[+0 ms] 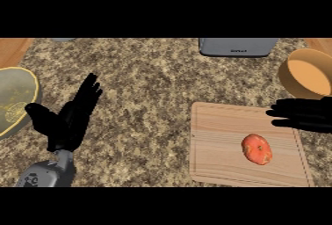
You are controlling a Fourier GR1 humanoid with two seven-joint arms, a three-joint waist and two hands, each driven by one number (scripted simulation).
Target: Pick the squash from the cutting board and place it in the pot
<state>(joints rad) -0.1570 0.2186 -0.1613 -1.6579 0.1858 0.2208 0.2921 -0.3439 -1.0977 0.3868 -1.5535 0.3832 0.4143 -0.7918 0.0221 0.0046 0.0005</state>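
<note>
Head view, Sam: how far along is the job?

Hardly begun, Lena. The squash [257, 149] lies on the cutting board [217, 145], in its right half and nearer the front edge. Neither of the 2 hands holds it or touches it.

Where is the right hand [303, 115]?

It shows at the right edge, over the board's far right corner. Its fingers are straight, a little spread and pointing left, with nothing in them. It sits beyond the squash, near it but apart.

And the left?

The left hand [68, 124] rests at the lower left above the bench [142, 88], fingers up and straight, holding nothing.

So what is left to do?

All of it, I judge: reach down to the squash, close round it, lift, carry and release. I take the round metal vessel with the yellowish rim at the left edge for the pot [16, 94]. It is well apart from the board, across the whole bench, so the carry looks long for the right hand. A tan bowl [304, 72] stands just beyond the board's far right corner and should not be mistaken for the target.

How does the squash look?

It is orange-red, a rounded oval with its long axis running roughly front to back. The skin looks slightly lumpy, with a few paler flecks. Being rounded, it may roll if nudged, I would guess.
</note>
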